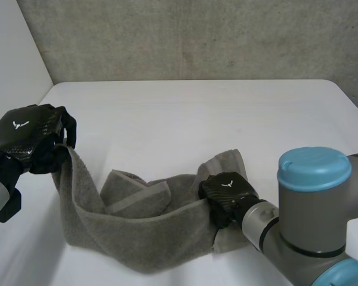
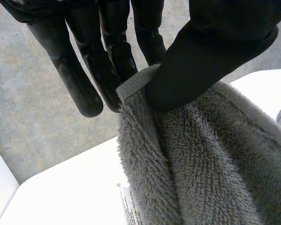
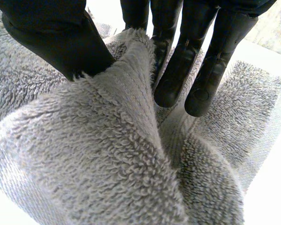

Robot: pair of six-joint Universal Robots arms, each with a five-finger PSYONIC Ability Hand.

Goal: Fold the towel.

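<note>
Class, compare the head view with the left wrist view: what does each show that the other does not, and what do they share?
Head view, not left wrist: the black right hand low on the grey terry towel's other end, and the towel sagging between the hands. Left wrist, not head: a white printed label at the towel's edge, and the thumb pinching towel against fingers. Shared: the black left hand holding a raised towel end, the white table, the grey concrete wall.
</note>
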